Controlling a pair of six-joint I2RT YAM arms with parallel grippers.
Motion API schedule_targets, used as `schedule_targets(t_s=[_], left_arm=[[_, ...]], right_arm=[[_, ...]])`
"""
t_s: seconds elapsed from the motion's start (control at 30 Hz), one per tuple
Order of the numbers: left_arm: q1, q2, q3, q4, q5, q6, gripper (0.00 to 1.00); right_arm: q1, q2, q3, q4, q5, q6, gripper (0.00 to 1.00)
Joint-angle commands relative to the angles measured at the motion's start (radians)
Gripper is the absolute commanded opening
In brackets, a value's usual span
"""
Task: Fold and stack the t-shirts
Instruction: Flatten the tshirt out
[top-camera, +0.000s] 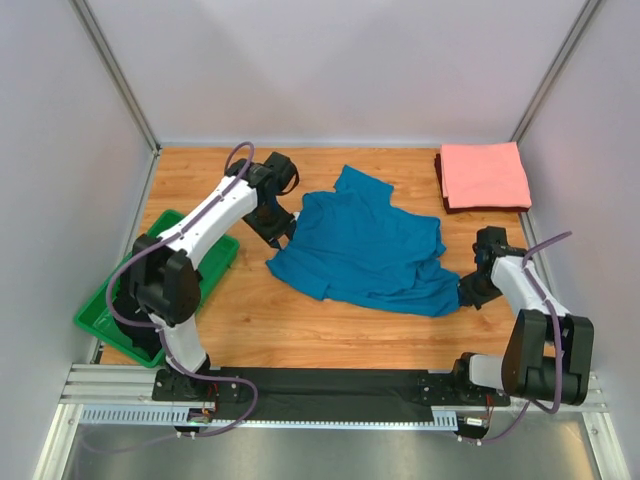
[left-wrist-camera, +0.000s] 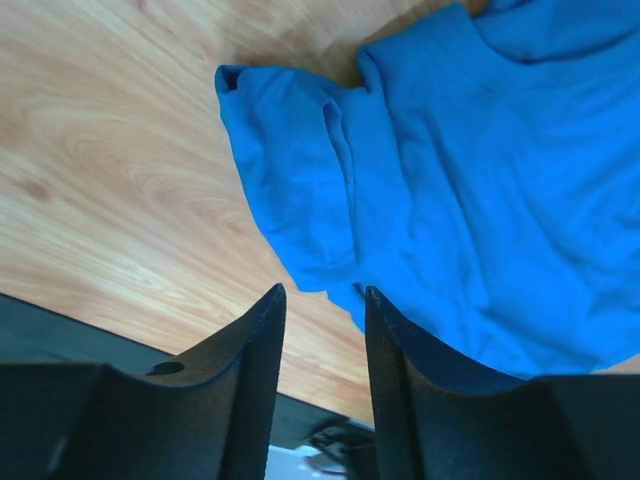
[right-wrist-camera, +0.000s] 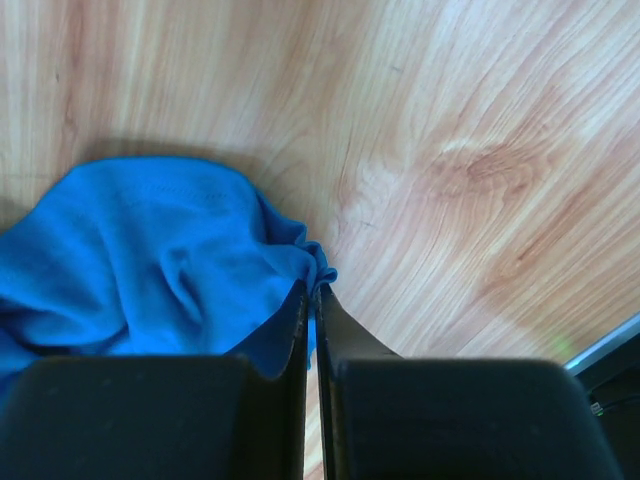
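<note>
The teal-blue t-shirt (top-camera: 365, 248) lies crumpled and unfolded in the middle of the wooden table. The salmon-pink t-shirt (top-camera: 485, 175) sits folded as a flat rectangle at the back right corner. My left gripper (top-camera: 281, 232) is open and empty, hovering at the blue shirt's left edge; in the left wrist view the gripper (left-wrist-camera: 322, 300) stands just over the shirt's edge (left-wrist-camera: 300, 180). My right gripper (top-camera: 466, 293) is shut on the blue shirt's right edge; the right wrist view shows its jaws (right-wrist-camera: 312, 292) pinching a bunched fold of cloth (right-wrist-camera: 170, 250).
A green tray (top-camera: 120, 312) sits at the table's left edge beside the left arm. A black strip and metal rail (top-camera: 330, 385) run along the near edge. Grey walls enclose the table on three sides.
</note>
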Motion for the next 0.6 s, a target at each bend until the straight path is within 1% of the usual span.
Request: schedule_targets(t_s=[0.0, 0.07, 0.13, 0.17, 0.3, 0.37, 0.47, 0.57], left_arm=[[0.029, 0.081, 0.019, -0.026, 0.065, -0.187, 0.44], [0.037, 0.102, 0.028, -0.032, 0.044, -0.207, 0.41], [0.043, 0.128, 0.05, -0.093, -0.005, -0.23, 0.38], [0.046, 0.144, 0.062, -0.096, -0.042, -0.231, 0.39], [0.074, 0.191, 0.061, -0.06, 0.013, -0.21, 0.41], [0.075, 0.226, 0.1, -0.067, -0.03, -0.175, 0.42], [0.075, 0.251, 0.134, -0.095, -0.061, -0.164, 0.45], [0.08, 0.241, 0.104, -0.023, -0.041, -0.17, 0.47]], right_arm=[[0.003, -0.047, -0.027, 0.023, -0.057, -0.067, 0.0], [0.001, -0.076, -0.033, 0.03, -0.077, -0.093, 0.0], [0.001, -0.085, -0.039, 0.031, -0.098, -0.104, 0.0], [0.003, -0.093, -0.04, 0.031, -0.104, -0.112, 0.0], [0.003, -0.119, -0.066, 0.043, -0.115, -0.13, 0.0], [0.001, -0.143, -0.076, 0.047, -0.11, -0.139, 0.0], [0.003, -0.166, -0.09, 0.053, -0.112, -0.14, 0.0], [0.003, -0.178, -0.099, 0.062, -0.117, -0.137, 0.0]])
